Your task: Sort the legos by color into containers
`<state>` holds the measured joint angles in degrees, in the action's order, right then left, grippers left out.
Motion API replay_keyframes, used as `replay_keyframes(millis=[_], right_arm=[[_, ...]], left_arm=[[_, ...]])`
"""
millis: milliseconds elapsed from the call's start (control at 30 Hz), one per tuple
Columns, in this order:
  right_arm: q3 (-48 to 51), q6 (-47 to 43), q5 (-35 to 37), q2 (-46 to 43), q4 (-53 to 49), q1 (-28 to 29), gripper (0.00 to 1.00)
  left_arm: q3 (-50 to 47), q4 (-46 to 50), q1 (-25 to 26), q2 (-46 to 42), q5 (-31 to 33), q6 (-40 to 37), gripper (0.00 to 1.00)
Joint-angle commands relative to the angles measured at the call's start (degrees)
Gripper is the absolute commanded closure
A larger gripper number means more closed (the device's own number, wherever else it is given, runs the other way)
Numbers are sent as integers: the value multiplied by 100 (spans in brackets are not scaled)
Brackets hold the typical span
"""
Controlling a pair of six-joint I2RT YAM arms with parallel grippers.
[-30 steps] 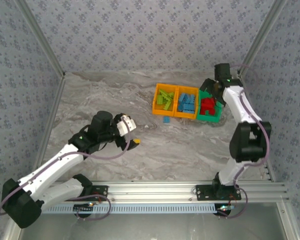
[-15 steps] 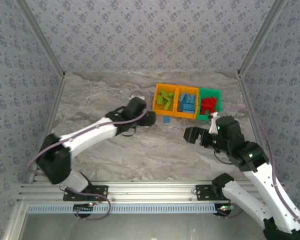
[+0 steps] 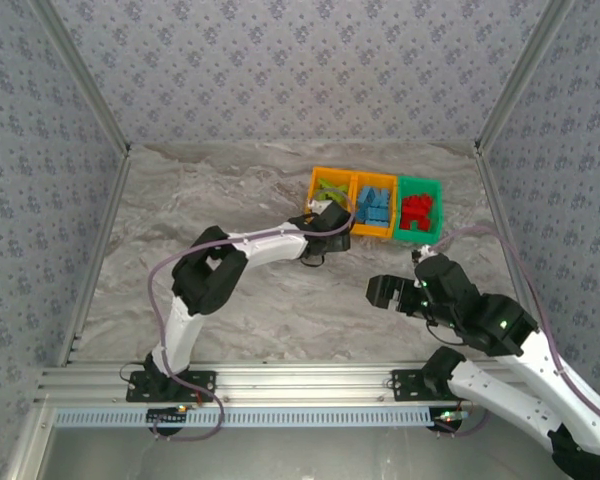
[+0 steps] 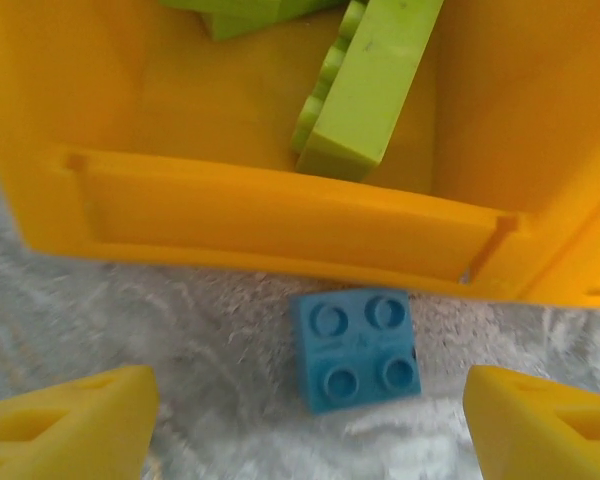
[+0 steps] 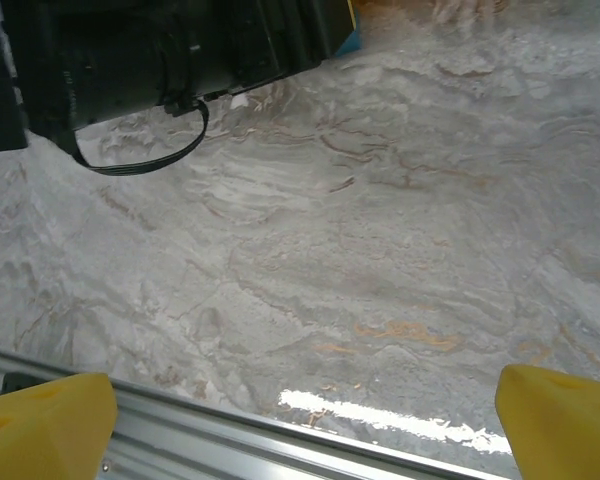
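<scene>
One light blue lego (image 4: 358,348) lies flat on the table, just in front of the left orange container's front wall (image 4: 280,225). My left gripper (image 4: 310,430) hangs open over it, with a yellow fingertip (image 4: 70,430) at each side and well apart from it. Lime green legos (image 4: 365,90) lie inside that bin. From above, the left orange bin (image 3: 315,190) holds green bricks, the middle orange bin (image 3: 373,232) blue ones, and the green bin (image 3: 420,238) red ones. My left gripper (image 3: 328,222) is at the left bin's front. My right gripper (image 3: 380,292) is open over bare table.
The three bins stand side by side at the back right of the marble table (image 3: 230,200). An aluminium rail (image 5: 180,440) runs along the near edge below my right gripper (image 5: 305,425). The black left arm (image 5: 130,60) crosses the right wrist view's top left.
My left arm has stretched right until its gripper is at the left orange bin, over the loose blue brick. My right arm pulled back from the green bin toward the near right.
</scene>
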<state>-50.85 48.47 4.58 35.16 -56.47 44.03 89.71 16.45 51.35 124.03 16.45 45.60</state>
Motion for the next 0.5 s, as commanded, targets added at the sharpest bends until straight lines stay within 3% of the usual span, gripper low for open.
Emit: replay_keyframes(millis=[0, 100, 200, 367, 467], right_arm=[[101, 253, 347, -173, -303, 46, 0], [105, 310, 385, -250, -335, 44, 0], [60, 337, 436, -255, -428, 44, 0], [78, 339, 441, -248, -410, 45, 0], [103, 311, 404, -246, -239, 44, 0]], left_arm=[[356, -67, -18, 226, -9, -114, 21], [640, 129, -35, 515, 49, -166, 25], [861, 390, -34, 723, 100, -192, 36], [679, 399, -19, 664, 33, -188, 65], [410, 303, 18, 431, 0, -221, 72]])
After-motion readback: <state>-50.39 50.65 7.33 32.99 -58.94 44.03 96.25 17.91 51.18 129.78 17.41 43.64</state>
